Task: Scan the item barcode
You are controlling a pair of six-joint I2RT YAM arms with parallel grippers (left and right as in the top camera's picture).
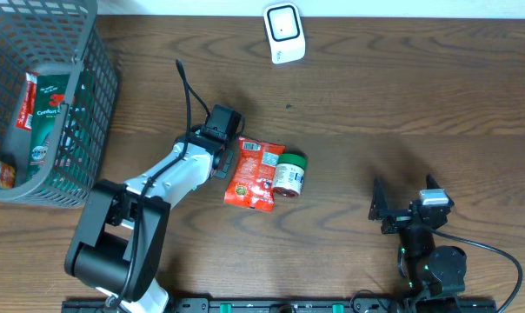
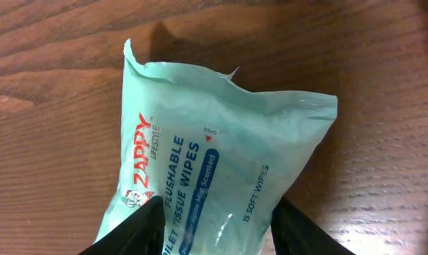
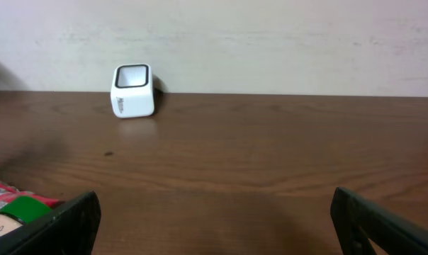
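left tool (image 2: 217,221): part open over mint-green plastic Zappy wipes pack (image 2: 221,134)
pack: under tool fingers, brown wooden table (image 2: 51,78) behind
right tool (image 3: 214,212): wide open, empty
small white boxy scanner (image 1: 284,33): table's far edge

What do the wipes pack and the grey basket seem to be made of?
The wipes pack looks like thin plastic film, slightly glossy: it wrinkles and shows sheen. The basket is probably rigid moulded plastic, matt grey: open lattice walls.

White scanner (image 3: 133,91) by wall (image 3: 271,42), wood table (image 3: 271,142); right tool (image 3: 214,207) agape
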